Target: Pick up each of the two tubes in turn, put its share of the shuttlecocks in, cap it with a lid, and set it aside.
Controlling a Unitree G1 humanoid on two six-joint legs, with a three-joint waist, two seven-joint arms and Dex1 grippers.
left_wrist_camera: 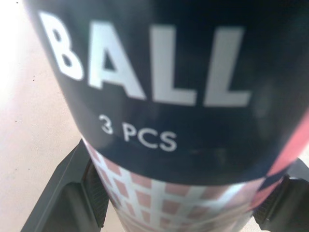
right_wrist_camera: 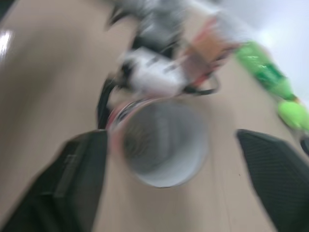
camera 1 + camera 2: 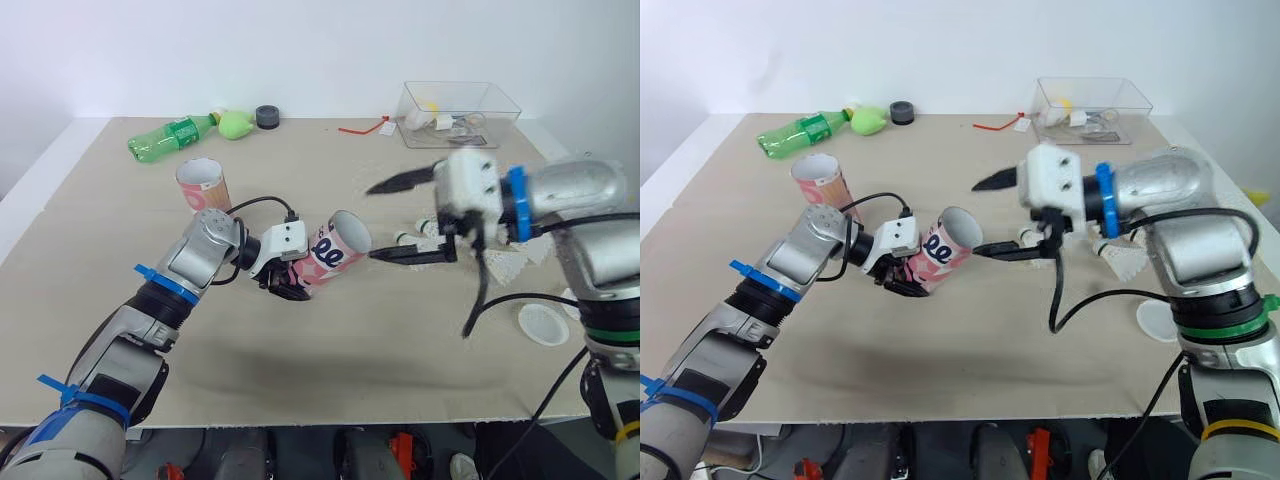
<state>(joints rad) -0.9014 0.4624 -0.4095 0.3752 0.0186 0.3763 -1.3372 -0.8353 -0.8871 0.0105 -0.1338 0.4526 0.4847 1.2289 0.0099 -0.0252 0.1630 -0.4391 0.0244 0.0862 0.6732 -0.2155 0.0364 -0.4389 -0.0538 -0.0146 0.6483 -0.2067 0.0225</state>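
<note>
My left gripper (image 3: 288, 286) is shut on a pink and navy tube (image 3: 335, 250), holding it tilted just above the table with its open mouth toward the right. The label "BALL 3 PCS" on the tube (image 1: 159, 96) sits between the fingers (image 1: 72, 193). Just right of the mouth, my right gripper (image 3: 372, 222) is open and holds nothing; the tube's mouth (image 2: 164, 145) lies straight ahead between its spread fingers (image 2: 72, 183). A second pink tube (image 3: 203, 185) stands upright at the back left. White shuttlecocks (image 3: 518, 264) lie behind my right arm. A white lid (image 3: 543, 323) lies at the right.
A green plastic bottle (image 3: 170, 136), a light green object (image 3: 236, 124) and a black cap (image 3: 267, 116) lie along the far edge. A clear box (image 3: 458, 112) with small items stands at the back right, with a red strip (image 3: 362, 127) beside it.
</note>
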